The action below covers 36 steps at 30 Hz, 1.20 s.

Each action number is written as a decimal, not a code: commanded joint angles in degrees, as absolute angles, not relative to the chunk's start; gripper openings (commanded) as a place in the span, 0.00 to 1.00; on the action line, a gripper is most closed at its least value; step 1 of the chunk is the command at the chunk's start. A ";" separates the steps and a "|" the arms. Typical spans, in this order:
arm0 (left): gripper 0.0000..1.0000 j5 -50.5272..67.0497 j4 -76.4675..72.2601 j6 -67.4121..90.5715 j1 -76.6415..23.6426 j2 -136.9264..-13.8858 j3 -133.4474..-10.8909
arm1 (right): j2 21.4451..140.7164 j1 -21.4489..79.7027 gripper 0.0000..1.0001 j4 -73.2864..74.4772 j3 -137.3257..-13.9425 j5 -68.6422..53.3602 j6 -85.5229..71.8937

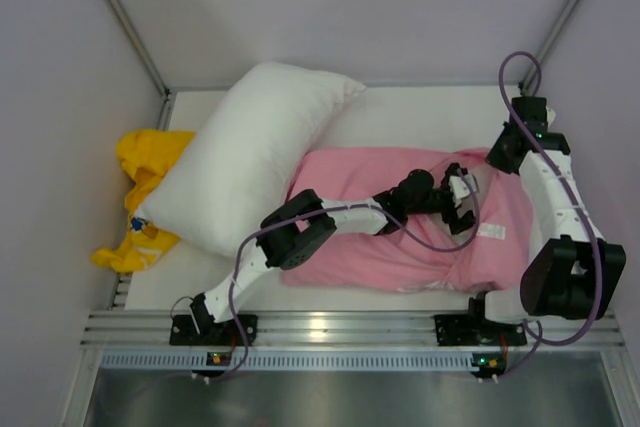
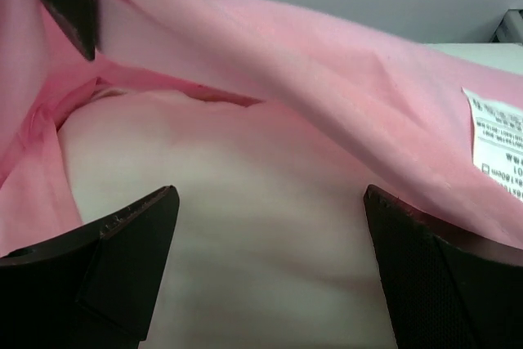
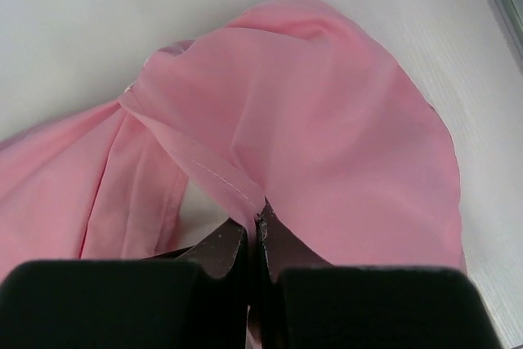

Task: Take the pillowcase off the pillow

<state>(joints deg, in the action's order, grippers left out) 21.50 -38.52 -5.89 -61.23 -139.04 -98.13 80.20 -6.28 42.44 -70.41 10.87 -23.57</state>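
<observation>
pillowcase [image 1: 400, 257] lies pink and rumpled at centre right of the top view. the pillow [image 2: 204, 145] is mostly inside it, showing only as a pale bulge under the raised hem in the left wrist view. right gripper [image 3: 257, 230] has its fingers pressed together on the stitched hem of the opening, pinching a fold of fabric. left gripper [image 2: 270, 194] hangs with fingers spread wide over that pale bulge, gripping nothing; whether it touches cannot be told. label [image 2: 498, 145] sits at the right edge of that view. step in hand looks like opening the mouth of the case, early in the task. next, i judge, the left fingers need to close on the pillow itself while the right draws the hem away without the slick fabric slipping out.
</observation>
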 commanded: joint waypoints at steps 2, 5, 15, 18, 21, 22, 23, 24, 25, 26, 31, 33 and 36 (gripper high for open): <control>0.99 24.96 -33.85 -8.52 -62.31 -141.66 -107.12 | 77.26 -7.38 0.00 43.24 -70.84 11.52 -23.20; 0.99 24.96 -23.24 -8.09 -62.23 -146.92 -117.83 | 77.08 -7.38 0.00 43.51 -71.37 11.25 -23.29; 0.96 27.07 -6.86 -2.73 -59.85 -153.55 -129.56 | 75.41 -7.38 0.00 44.91 -73.12 11.08 -23.03; 0.96 24.26 -6.24 -1.67 -59.33 -153.20 -127.01 | 75.32 -7.38 0.00 45.17 -72.86 11.69 -23.11; 0.94 21.98 -8.00 -0.26 -58.97 -151.97 -122.88 | 75.23 -7.64 0.00 45.44 -73.12 12.30 -23.03; 0.92 21.45 -8.17 1.48 -59.06 -151.88 -122.09 | 75.15 -7.99 0.00 45.53 -73.21 12.30 -23.03; 0.85 20.66 -8.43 2.10 -58.98 -151.79 -120.51 | 75.06 -8.17 0.00 45.61 -73.39 12.39 -23.11; 0.81 20.31 -8.79 2.37 -58.97 -151.44 -119.37 | 75.15 -8.43 0.00 45.70 -73.82 12.31 -23.20; 0.77 20.13 -9.49 2.46 -58.89 -151.00 -117.96 | 75.15 -8.87 0.00 45.88 -74.09 12.30 -23.03; 0.71 18.73 -10.45 2.98 -58.89 -150.47 -114.21 | 75.23 -9.22 0.00 46.14 -74.44 12.39 -22.85; 0.74 13.89 -16.34 5.62 -58.27 -146.78 -104.87 | 75.23 -11.86 0.00 47.02 -76.55 11.52 -22.32; 0.80 10.21 -16.26 6.41 -58.27 -146.51 -104.24 | 74.97 -12.22 0.00 47.02 -76.99 11.08 -22.24; 0.83 7.31 -11.96 6.59 -58.27 -147.30 -107.12 | 74.79 -12.74 0.00 47.02 -76.91 10.55 -22.32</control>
<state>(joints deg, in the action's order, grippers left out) 16.29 -25.82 5.13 -60.42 -144.79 -108.62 77.56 -11.05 47.07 -73.60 9.91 -22.96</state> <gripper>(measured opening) 0.817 0.002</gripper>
